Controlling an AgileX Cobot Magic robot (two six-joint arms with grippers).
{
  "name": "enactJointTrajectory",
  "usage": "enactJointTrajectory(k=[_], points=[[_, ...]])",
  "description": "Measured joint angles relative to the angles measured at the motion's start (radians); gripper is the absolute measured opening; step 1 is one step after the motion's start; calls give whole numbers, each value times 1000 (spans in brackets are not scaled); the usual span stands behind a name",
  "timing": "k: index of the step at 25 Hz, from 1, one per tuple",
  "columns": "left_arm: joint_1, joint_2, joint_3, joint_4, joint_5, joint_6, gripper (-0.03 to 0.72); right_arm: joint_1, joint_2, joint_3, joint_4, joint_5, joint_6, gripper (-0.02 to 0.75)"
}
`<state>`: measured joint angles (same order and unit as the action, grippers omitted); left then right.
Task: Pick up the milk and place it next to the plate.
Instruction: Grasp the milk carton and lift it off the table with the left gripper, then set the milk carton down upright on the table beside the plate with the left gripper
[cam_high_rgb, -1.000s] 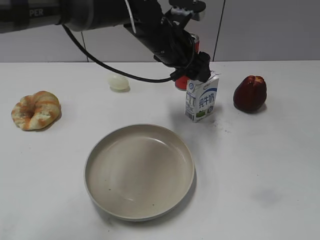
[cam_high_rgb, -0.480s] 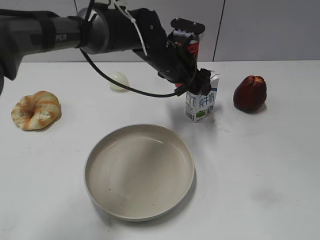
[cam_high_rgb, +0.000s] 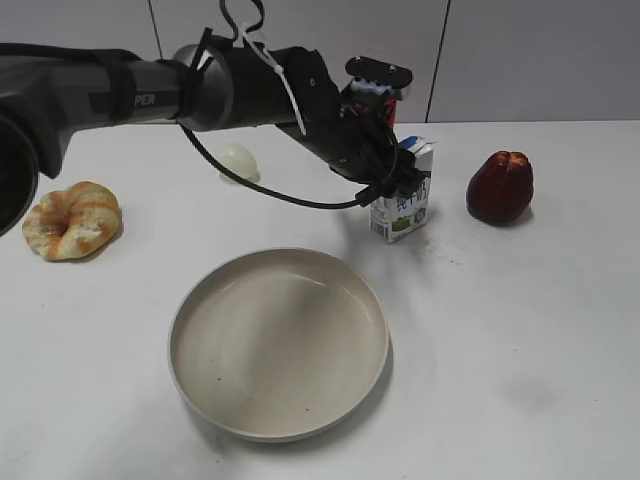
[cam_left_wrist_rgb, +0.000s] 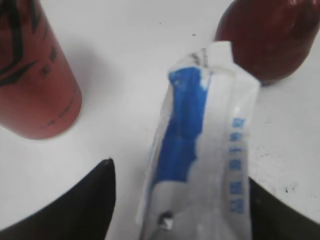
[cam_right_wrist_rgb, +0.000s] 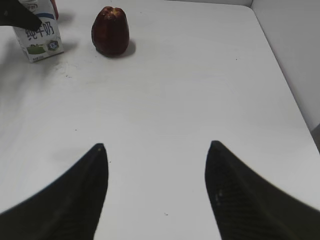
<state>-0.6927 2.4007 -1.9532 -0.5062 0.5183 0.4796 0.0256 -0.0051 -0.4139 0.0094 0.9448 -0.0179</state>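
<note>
The milk (cam_high_rgb: 405, 205) stands upright on the white table behind the right side of the plate (cam_high_rgb: 278, 340), a short gap away from its rim. My left gripper (cam_high_rgb: 393, 172) has come down over the carton's top. In the left wrist view its fingers (cam_left_wrist_rgb: 177, 172) straddle the blue-topped carton (cam_left_wrist_rgb: 200, 150): the right finger is against it and a gap shows at the left finger. The left gripper is closing. My right gripper (cam_right_wrist_rgb: 156, 147) is open and empty above bare table. The milk also shows far left in the right wrist view (cam_right_wrist_rgb: 40, 35).
A red can (cam_left_wrist_rgb: 35, 75) stands just behind the milk, mostly hidden by the arm in the exterior view. A dark red fruit (cam_high_rgb: 500, 187) sits right of the milk. A bread ring (cam_high_rgb: 72, 220) lies far left and a pale round object (cam_high_rgb: 238, 162) at the back.
My left arm has swung lower, bringing its gripper down around the top of the milk. The carton has stayed on the table at about the same spot.
</note>
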Motion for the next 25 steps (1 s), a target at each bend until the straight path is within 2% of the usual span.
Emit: enactJointTrajectory(k=[3, 5, 16, 25], points=[[-8, 0, 0, -1, -10, 1, 354, 0, 0, 0, 0, 0, 0, 466], [-10, 0, 0, -2, -12, 11, 300, 0, 0, 0, 0, 0, 0, 466], [-11, -15, 0, 10, 30, 41, 297, 0, 0, 0, 0, 0, 0, 466], [-11, -180, 1, 102, 184, 41, 296, 0, 0, 0, 0, 0, 0, 466]])
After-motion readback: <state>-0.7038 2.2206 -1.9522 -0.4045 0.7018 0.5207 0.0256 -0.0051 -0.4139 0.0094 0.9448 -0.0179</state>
